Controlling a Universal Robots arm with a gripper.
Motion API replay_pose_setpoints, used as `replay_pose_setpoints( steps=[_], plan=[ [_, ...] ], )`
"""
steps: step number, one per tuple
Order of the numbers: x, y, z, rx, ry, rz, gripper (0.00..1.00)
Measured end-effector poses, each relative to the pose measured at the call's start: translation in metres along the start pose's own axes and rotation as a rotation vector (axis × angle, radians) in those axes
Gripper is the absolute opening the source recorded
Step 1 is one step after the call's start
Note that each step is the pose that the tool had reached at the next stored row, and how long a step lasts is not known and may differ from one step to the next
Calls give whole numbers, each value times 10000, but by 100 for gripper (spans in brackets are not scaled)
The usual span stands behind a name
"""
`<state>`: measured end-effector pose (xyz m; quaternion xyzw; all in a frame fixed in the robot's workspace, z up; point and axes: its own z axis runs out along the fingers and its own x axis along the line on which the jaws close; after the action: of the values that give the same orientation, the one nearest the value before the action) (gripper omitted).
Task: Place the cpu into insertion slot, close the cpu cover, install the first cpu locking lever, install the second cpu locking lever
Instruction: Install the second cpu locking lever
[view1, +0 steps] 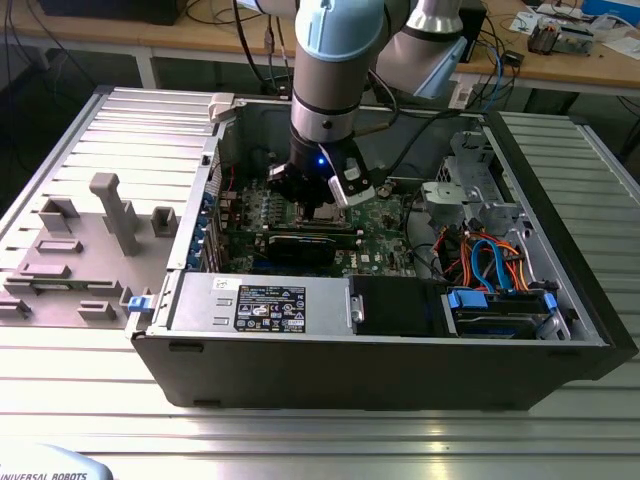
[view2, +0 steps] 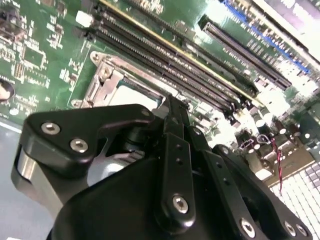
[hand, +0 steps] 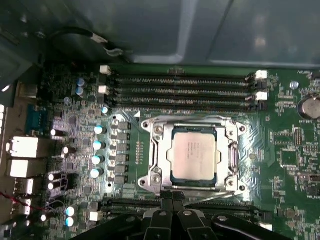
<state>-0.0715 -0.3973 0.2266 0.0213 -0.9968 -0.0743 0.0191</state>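
An open computer case (view1: 330, 370) lies on its side on a ribbed metal table (view1: 300, 440), its green motherboard (view1: 385, 235) exposed. The arm (view1: 335, 70) reaches down into the case, and the gripper (view1: 318, 192) hangs low over the board, just above the socket area. In the first wrist view the insertion slot (hand: 150, 150) sits between rows of black memory slots (hand: 180, 82), its silver rim bright against the green. The cpu (hand: 193, 154) lies flat inside it (metal top facing up), with the cpu cover (hand: 231, 131) framing it. The gripper (hand: 172, 197) hovers at the socket's edge, fingers drawn close together and grasping nothing.
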Motion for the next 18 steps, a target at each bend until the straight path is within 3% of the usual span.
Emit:
replay_pose_setpoints(
  steps=[1,3,8,11,15,18],
  plan=[
    [6,-13,-1,-149,-4,-24,11],
    [17,-36,-5,-256,-2,-60,11],
    [23,-114,-16,-305,0,-87,11],
    [34,-118,-16,-345,1,-109,11],
    [74,-162,-15,-478,6,-182,11],
    [95,-212,-19,-643,2,-206,11]
  ],
)
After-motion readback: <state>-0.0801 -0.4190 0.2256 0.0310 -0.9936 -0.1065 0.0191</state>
